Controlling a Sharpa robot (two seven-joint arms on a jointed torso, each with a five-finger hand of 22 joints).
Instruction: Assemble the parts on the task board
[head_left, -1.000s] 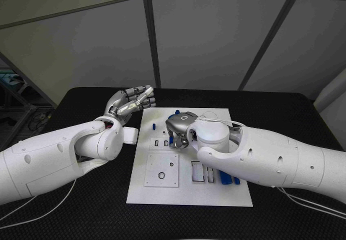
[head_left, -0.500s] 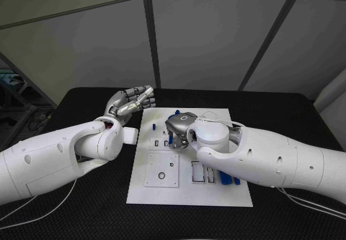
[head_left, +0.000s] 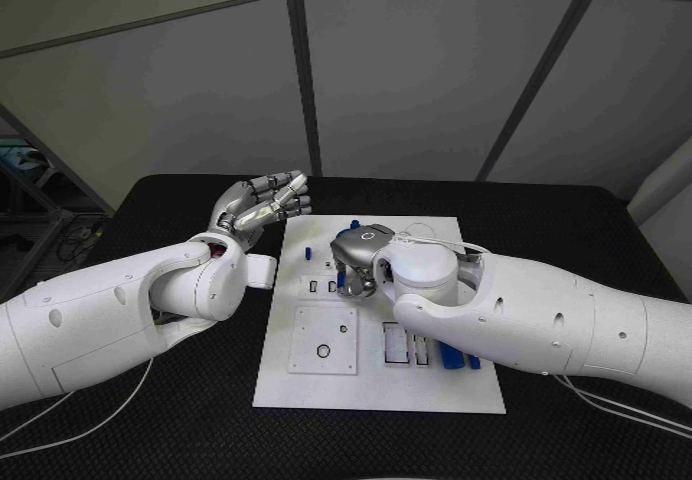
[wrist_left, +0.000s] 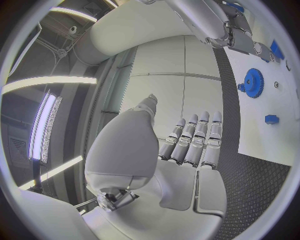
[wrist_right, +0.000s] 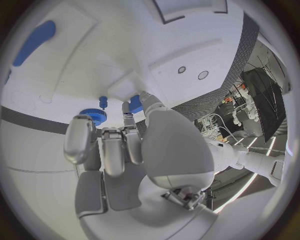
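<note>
The silver left hand (head_left: 264, 205) hung empty, fingers apart, above the black desk (head_left: 173, 200) beside the white task board (head_left: 433, 385). The silver right hand (head_left: 358, 258) pinched a small blue part (wrist_right: 135, 103) over the board's middle, beside a blue gear (wrist_right: 94, 116).

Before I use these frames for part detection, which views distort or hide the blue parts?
Head view: little bending, but the right robot hand covers parts on the task board. Left wrist view: fisheye curves the board edge; the blue gear sits near the rim. Right wrist view: the hand's fingers partly hide the gear.
</note>
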